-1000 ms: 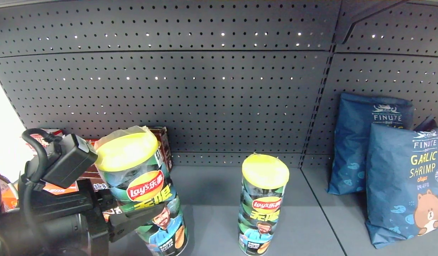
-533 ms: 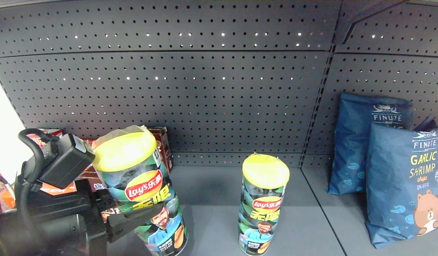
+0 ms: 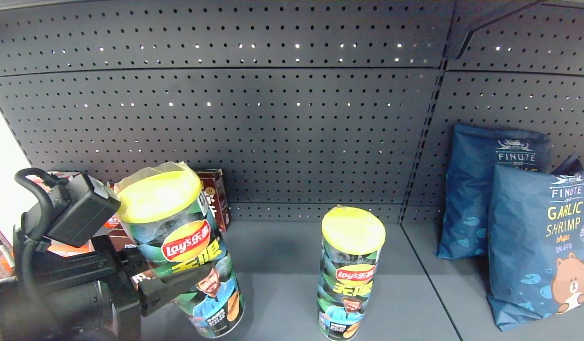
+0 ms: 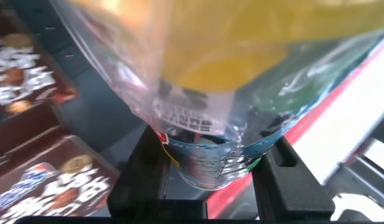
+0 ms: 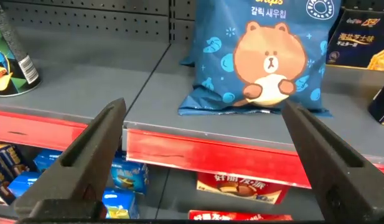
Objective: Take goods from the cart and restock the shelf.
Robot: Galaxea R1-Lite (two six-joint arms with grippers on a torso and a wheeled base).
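Clearly tilted, the chip can (image 3: pixel 178 246) is clenched in the left gripper (image 4: pixel 211 180) low over the left end of the shelf (image 3: pixel 282 265), so releasing at this lean could topple it back onto the brown boxes (image 3: pixel 217 194) just behind, while the right gripper (image 5: pixel 204 107) hangs spread and empty.

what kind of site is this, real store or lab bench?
Looks like a shop aisle, or a mock-up of one; can't tell which. Pegboard-backed shelf, a standing chip can and a held chip can, blue snack bags, and a red shelf edge with more packaged goods below.
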